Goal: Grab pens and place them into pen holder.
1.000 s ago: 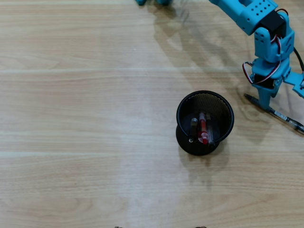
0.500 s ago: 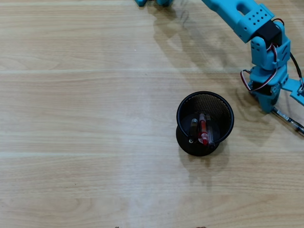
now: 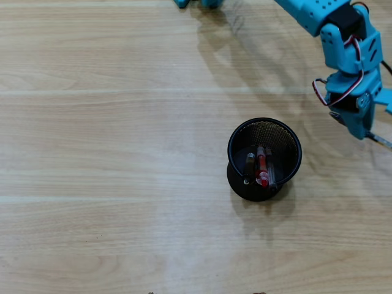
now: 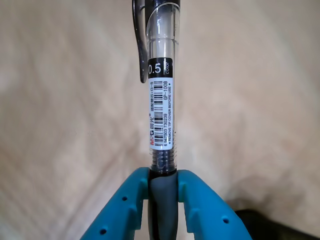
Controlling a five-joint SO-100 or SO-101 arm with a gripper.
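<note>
— What do we have in the pincer right now?

— In the wrist view our gripper is closed tight on a pen. The two blue fingers press its dark grip section from both sides, with no gap left. The clear barrel runs straight up from them, with a black clip at the top and a white label marked 0.5.

— And where are we over the table?

— In the overhead view our blue arm reaches in from the top right, and the gripper end sits near the right edge. A thin tip of the pen pokes out below it there. The wooden table lies beneath.

— Where is the cup?

— The black mesh pen holder stands upright near the middle of the table, down and to the left of our gripper, clearly apart from it.

— Anything inside?

— We see a red pen and a darker pen leaning in it. We cannot tell whether a third is in there.
</note>
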